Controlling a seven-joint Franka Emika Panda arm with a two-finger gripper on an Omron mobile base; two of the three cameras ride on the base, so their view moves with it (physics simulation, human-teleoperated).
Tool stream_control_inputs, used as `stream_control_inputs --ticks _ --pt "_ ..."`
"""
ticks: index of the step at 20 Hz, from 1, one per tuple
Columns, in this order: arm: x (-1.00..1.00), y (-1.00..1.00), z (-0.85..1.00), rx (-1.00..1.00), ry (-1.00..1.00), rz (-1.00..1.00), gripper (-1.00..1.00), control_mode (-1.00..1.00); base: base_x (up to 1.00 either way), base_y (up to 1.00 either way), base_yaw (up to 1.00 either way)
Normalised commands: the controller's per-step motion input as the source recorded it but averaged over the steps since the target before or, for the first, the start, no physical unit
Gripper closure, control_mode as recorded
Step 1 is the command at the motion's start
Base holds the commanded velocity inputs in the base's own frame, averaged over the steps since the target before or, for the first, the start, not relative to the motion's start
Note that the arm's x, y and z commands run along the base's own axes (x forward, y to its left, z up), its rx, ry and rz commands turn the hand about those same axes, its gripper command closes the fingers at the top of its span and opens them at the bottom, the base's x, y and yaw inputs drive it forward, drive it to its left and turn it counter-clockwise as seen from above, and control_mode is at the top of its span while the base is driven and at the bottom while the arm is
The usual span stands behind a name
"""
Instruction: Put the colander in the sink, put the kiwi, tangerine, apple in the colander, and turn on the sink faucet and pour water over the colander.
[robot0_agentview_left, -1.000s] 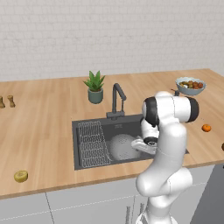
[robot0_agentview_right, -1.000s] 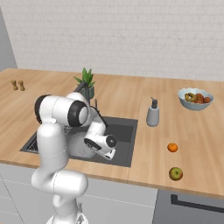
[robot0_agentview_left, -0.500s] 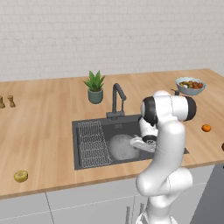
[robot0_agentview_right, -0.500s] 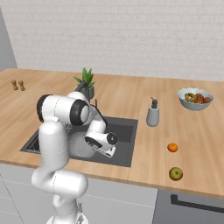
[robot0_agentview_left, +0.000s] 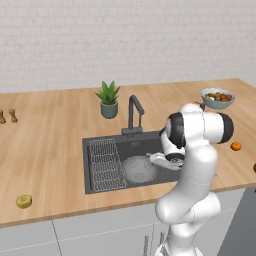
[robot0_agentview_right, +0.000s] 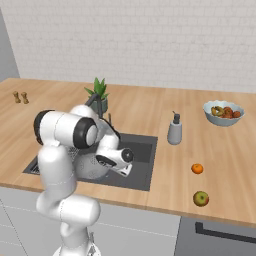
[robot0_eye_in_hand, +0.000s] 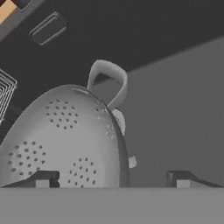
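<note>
The grey perforated colander rests inside the dark sink, to the right of the wire rack. My gripper is low in the basin at the colander's right rim. It is open, with one tip on each side of the rim and nothing gripped. The faucet stands behind the basin. The kiwi lies at the counter's front left. Tangerine and apple lie right of the sink.
A pale fruit bowl sits at the far right. A soap bottle stands by the sink's right corner and a potted plant behind the sink. Two small shakers stand far left.
The jaws have spread apart and let go of the colander's rim. The colander stays in the sink and the arm has barely moved.
</note>
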Motion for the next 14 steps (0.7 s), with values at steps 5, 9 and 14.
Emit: stream_control_inputs --ticks 5,9,14 --pt "-0.21 -0.08 0.92 -0.01 0.0 -0.05 -1.0 -1.0 0.0 0.0 0.0" --pt "-0.33 -0.26 1.0 -0.05 0.02 -0.09 -1.0 -1.0 0.0 0.0 0.0" --pt "-0.38 -0.24 1.0 -0.08 0.07 -0.06 -1.0 -1.0 0.0 0.0 0.0"
